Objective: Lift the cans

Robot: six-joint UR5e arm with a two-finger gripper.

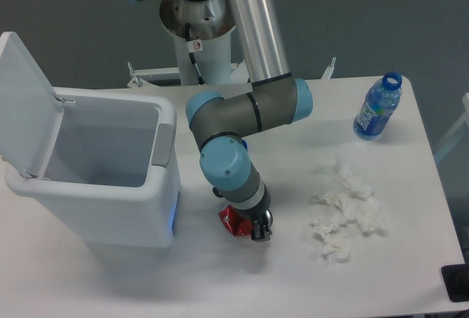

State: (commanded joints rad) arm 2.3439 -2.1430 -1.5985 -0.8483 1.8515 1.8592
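Note:
The can [232,221] is a crushed red piece of metal lying on the white table [220,274], just right of the bin. My gripper [256,231] points down at a slight tilt onto its right end and hides most of it. The dark fingertips [259,235] show at the can's right edge, and the jaws look closed on the can. Only the can's red left part sticks out from under the wrist.
An open white bin [110,164] with its lid up stands at the left, close to the can. Crumpled white tissues [344,212] lie to the right. A blue-labelled plastic bottle [378,107] stands at the back right. A dark object [458,283] sits at the table's front right corner.

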